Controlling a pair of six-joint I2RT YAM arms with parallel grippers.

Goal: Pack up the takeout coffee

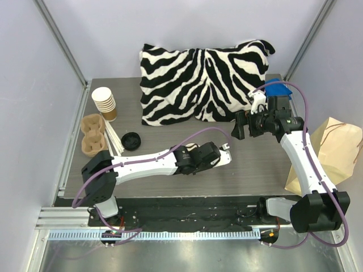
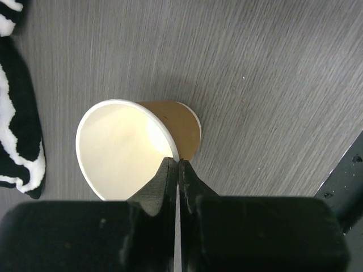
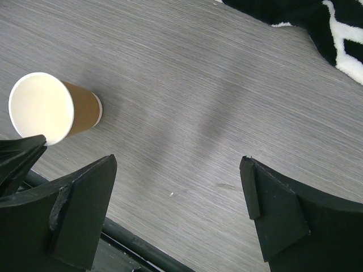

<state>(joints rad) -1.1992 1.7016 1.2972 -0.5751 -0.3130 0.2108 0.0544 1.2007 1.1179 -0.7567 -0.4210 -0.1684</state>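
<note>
- Cup (image 2: 122, 150) upright, mouth up, no lid on; mid-table, apparently standing on the tabletop.
- Left claw (image 2: 177, 164) pinched shut on the cup's rim, at the rim's 3 to 4 o'clock in the wrist view.
- Right claw (image 3: 177, 164) spread wide, empty; cup at its 10 o'clock.
- Top view: loose black lid (image 1: 131, 140) at 9 o'clock of left claw, paper bag (image 1: 334, 150) at 3 o'clock; left arm nearer the lid.

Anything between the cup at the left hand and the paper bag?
Yes: the white right arm slants across the path from the unlidded kraft-brown paper cup to the tan paper bag at the table's right edge.
</note>
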